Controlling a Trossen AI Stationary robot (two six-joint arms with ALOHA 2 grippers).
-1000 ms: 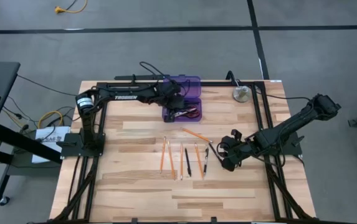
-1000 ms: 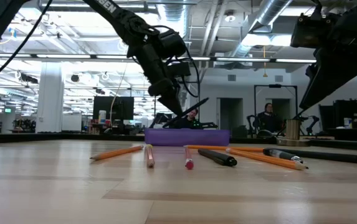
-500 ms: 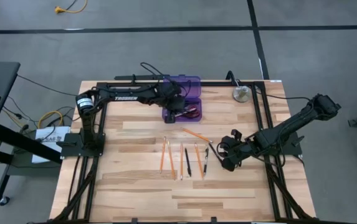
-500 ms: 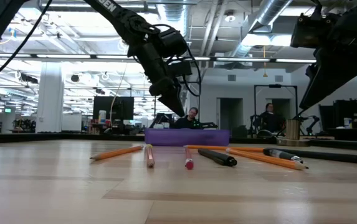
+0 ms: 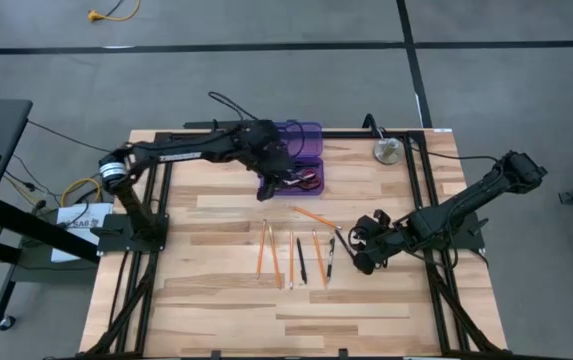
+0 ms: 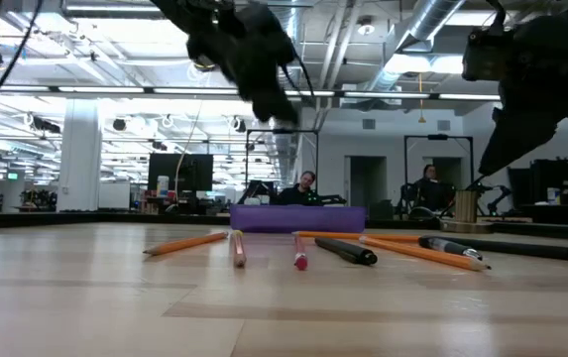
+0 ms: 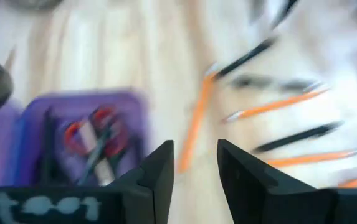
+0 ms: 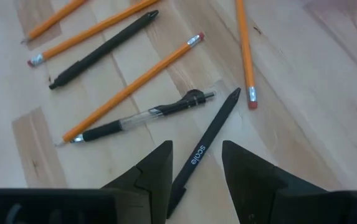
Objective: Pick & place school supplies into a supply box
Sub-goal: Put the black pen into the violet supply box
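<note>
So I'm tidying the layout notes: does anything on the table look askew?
One orange pencil lies diagonally above the row of pencils and pens, which otherwise sit roughly parallel. The purple supply box lies open with red-handled scissors inside. Nothing looks spilled or damaged.

two dark jointed arms (image 5: pixel 186 152) with black cables and white lettering.

Readable text: "scale" in white | on: black pen (image 8: pixel 203 151) barrel lying on table | other lettering: blurred, cannot tell

Open-plan lab: exposed ceiling ducts (image 6: pixel 432 30), monitors (image 6: pixel 186 171), seated people (image 6: pixel 427 188).
</note>
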